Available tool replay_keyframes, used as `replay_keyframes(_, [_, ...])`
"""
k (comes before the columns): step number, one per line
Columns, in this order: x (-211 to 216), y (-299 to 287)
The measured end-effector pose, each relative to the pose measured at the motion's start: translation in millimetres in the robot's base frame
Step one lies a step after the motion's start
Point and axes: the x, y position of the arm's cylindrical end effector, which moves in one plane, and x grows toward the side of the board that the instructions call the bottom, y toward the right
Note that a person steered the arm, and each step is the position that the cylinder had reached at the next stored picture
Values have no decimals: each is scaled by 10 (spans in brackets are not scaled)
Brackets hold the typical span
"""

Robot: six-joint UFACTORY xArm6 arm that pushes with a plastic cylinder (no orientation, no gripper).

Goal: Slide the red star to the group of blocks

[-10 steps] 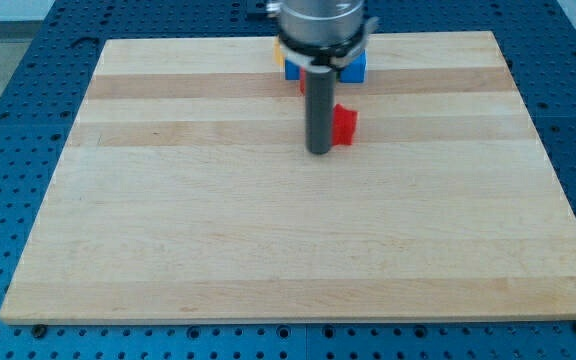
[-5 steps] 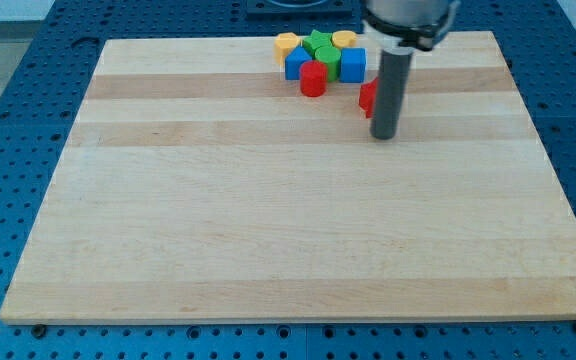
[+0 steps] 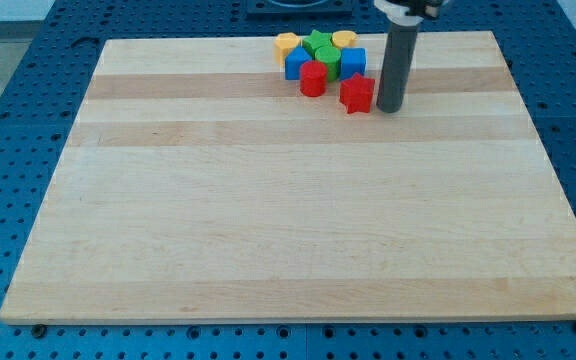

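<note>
The red star (image 3: 357, 94) lies near the view's top, just below and right of the group of blocks. The group holds a red cylinder (image 3: 313, 79), two blue blocks (image 3: 295, 63) (image 3: 353, 63), green blocks (image 3: 323, 47) and two yellow blocks (image 3: 287, 42) (image 3: 344, 38). The star sits right under the right blue block and a small gap right of the red cylinder. My tip (image 3: 390, 108) stands just to the right of the red star, close to or touching its right side. The rod rises to the view's top.
The wooden board (image 3: 298, 230) lies on a blue perforated table (image 3: 8, 120). The group of blocks sits close to the board's top edge.
My tip moved from the star's left, around below it, to its right side. The red star has shifted up and is now close below the right blue block.
</note>
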Motion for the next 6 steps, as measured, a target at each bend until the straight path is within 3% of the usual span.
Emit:
replay_keyframes(1, [87,-175])
replay_keyframes(5, [-206,-320])
replay_keyframes(6, [-81,-320])
